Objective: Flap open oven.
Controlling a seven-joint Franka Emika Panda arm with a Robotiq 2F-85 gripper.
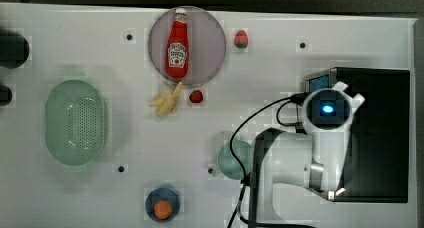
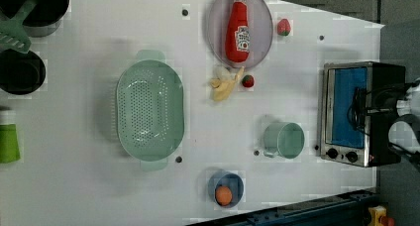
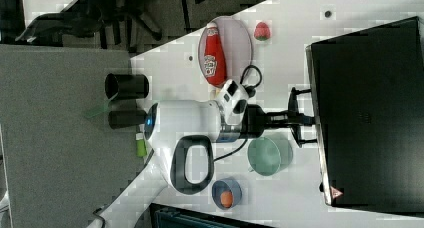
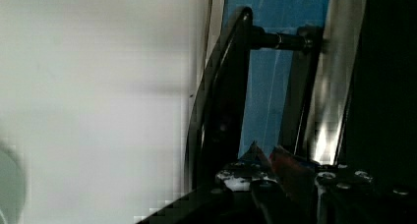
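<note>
The oven (image 1: 380, 133) is the black-topped box at the top view's right, and its blue-tinted door (image 2: 349, 107) with silver frame faces the table. In the left view the door looks closed against the frame. My gripper (image 4: 265, 153) hangs over the oven's front edge and points down at the dark bar handle (image 4: 221, 111). Its fingertips (image 4: 253, 153) stand close together in the gap between the bar and the blue door, right beside the bar, and I see nothing between them. The arm's wrist (image 1: 327, 108) hides the handle in the top view.
A pale green cup (image 1: 234, 159) stands just in front of the oven, near the arm's cables. Farther off are a ketchup bottle on a plate (image 1: 178, 43), a banana (image 1: 167, 102), a green colander (image 1: 75, 122) and a blue bowl with an orange ball (image 1: 162, 204).
</note>
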